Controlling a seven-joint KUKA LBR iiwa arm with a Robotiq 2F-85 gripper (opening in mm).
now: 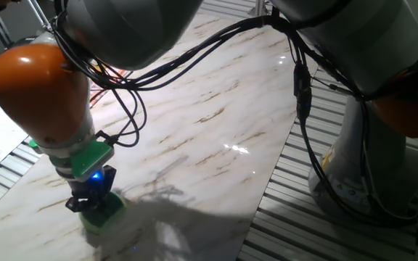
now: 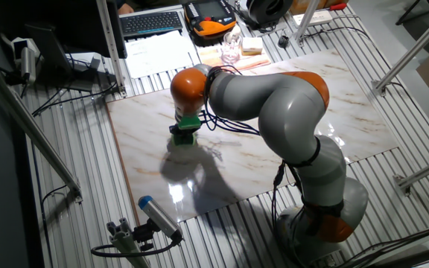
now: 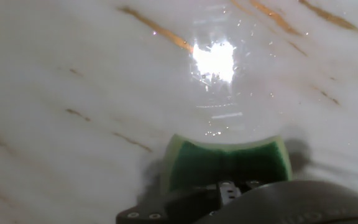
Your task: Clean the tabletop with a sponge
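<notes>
Pressed onto the tabletop nearer its left-hand short edge in the other fixed view: the sponge, green, flat on the marble, under the claw. Clamped on the sponge from above, fingers closed against its darker green top, with much of that top and a pale green rim showing ahead of the fingers in the hand view. Some way from the slab edge on that side, with a broad strip of white marble between sponge and border; wide open marble on the other side, stretching toward the far corner and toward the arm's base. Glossy white surface with thin brown veins, bright lamp glare just ahead of the sponge in the hand view and a second glint mid-slab in one fixed view. Dark shadow of the arm cast over the marble beside the sponge. Around the slab, grey slatted desk on all sides. Beyond the far edge: a keyboard, white papers, an orange and black handheld unit, a small clear glass item. At the near edge, off the marble, a blue-tipped cylindrical device mounted on a post above the slats. Black cables draped along the arm above the marble.
</notes>
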